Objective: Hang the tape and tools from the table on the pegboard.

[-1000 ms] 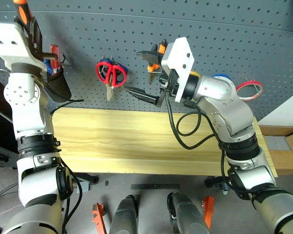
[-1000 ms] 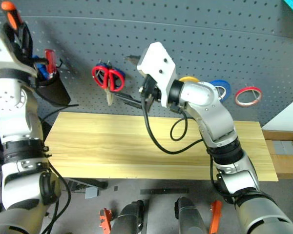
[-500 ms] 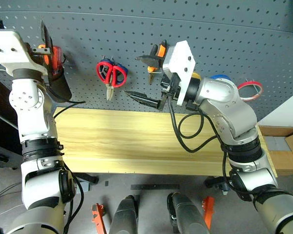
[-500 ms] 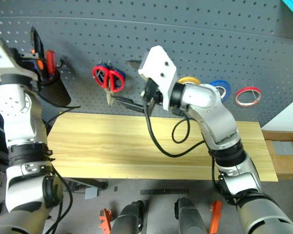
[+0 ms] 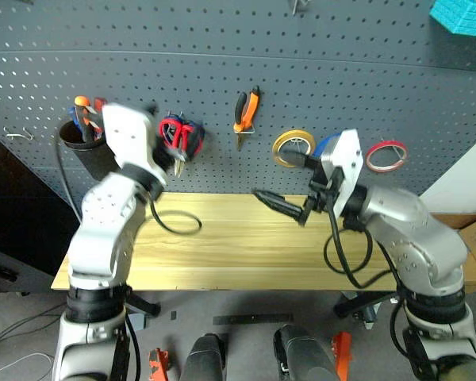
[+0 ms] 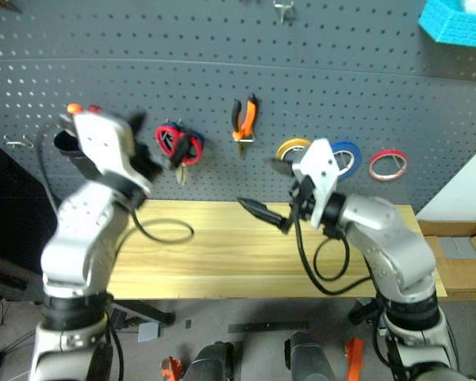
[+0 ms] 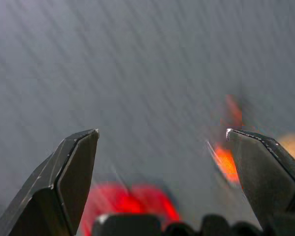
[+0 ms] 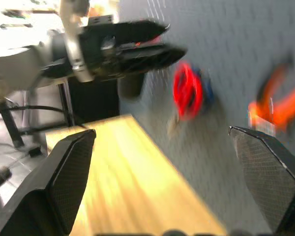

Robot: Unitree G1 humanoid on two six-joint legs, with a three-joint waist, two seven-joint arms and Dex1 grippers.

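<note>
Head views: left arm bent up, left tool (image 5: 174, 151) raised close to the pegboard (image 5: 317, 48), blurred, right in front of the red-handled scissors (image 6: 177, 143), which hang on the board with a blue pair behind. Fingers hard to read here. Just beyond that tool, on the side away from the other arm, a black cup (image 5: 83, 143) on the board holds the screwdriver (image 5: 81, 107) and a red handle; which is which is hard to tell. Right arm bent across the counter (image 5: 222, 238), right tool (image 5: 279, 202) pointing level toward the left arm, fingers spread, nothing between them. Above and behind the right tool hang the pliers (image 5: 246, 111), yellow roll (image 5: 292, 147), blue roll (image 6: 345, 157) partly hidden by the right wrist, and furthest out the red tape (image 5: 385, 155). Counter top bare. A teal box (image 5: 460, 16) is cut off at the frame corner.

Left wrist view: left tool fingers (image 7: 69, 182) wide apart, empty. Board streaked by blur; red blob between the fingers is the scissors, orange smear near the other finger unclear.

Right wrist view: right tool fingers (image 8: 64, 177) wide apart, empty. Ahead between them the counter edge, red scissors, orange pliers handles, all blurred. The left tool shows beyond, fingers parted.
</note>
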